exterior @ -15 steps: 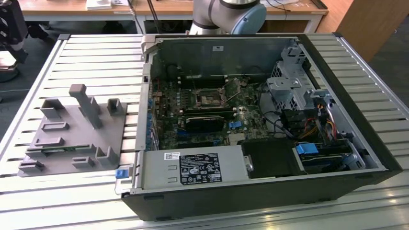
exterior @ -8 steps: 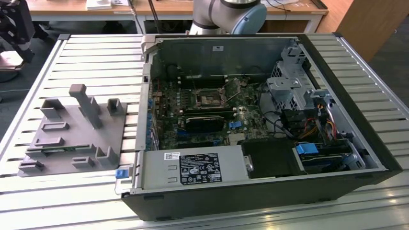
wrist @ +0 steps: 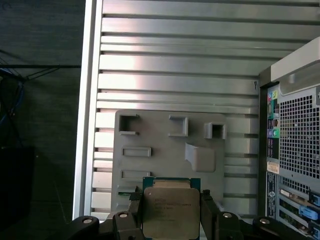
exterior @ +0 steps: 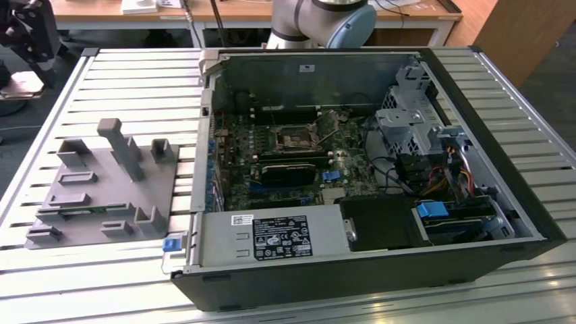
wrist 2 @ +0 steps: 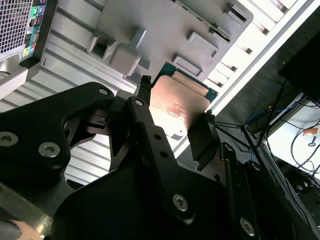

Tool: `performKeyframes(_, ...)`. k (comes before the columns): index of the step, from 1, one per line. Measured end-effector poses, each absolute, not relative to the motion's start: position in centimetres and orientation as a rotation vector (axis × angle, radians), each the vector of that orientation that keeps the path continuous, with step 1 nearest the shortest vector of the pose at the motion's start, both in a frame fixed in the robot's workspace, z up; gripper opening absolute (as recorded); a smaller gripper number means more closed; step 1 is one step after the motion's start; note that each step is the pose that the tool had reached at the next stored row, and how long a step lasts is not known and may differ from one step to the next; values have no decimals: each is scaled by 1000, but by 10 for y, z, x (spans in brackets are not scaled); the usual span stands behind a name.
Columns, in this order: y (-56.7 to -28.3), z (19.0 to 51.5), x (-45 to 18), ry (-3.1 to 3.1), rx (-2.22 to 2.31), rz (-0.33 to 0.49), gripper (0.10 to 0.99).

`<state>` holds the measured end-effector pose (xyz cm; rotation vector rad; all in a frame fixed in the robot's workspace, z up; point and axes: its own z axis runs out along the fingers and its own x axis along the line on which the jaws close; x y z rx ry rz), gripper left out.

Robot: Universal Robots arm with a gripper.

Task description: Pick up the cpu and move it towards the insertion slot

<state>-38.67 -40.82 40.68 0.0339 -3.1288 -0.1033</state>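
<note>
In both wrist views my gripper point(wrist: 170, 216) point(wrist 2: 176, 99) is shut on the cpu point(wrist: 169, 210) point(wrist 2: 182, 102), a flat square chip with a silvery top and a green rim. One black finger presses on each of two opposite edges. The chip hangs well above the grey plastic fixture point(wrist: 165, 150) point(wrist 2: 165, 30) on the slatted table. In the exterior view the insertion slot point(exterior: 295, 138), a small dark square socket with a metal frame, sits on the green board inside the open computer case point(exterior: 360, 169), to the exterior view's right of the fixture point(exterior: 99, 196).
The case's side walls point(exterior: 207, 135) and its perforated back panel point(wrist: 295, 150) rise beside the fixture. A black card point(exterior: 288, 172), cables and a drive cage point(exterior: 414, 128) crowd the board around the socket. The table edge point(wrist: 87, 125) drops to dark floor. The arm's base point(exterior: 320, 20) stands behind the case.
</note>
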Motion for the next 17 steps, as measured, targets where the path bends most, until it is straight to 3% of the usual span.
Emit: performKeyframes(17,-407,407,-360,-3129,34,-103,545)
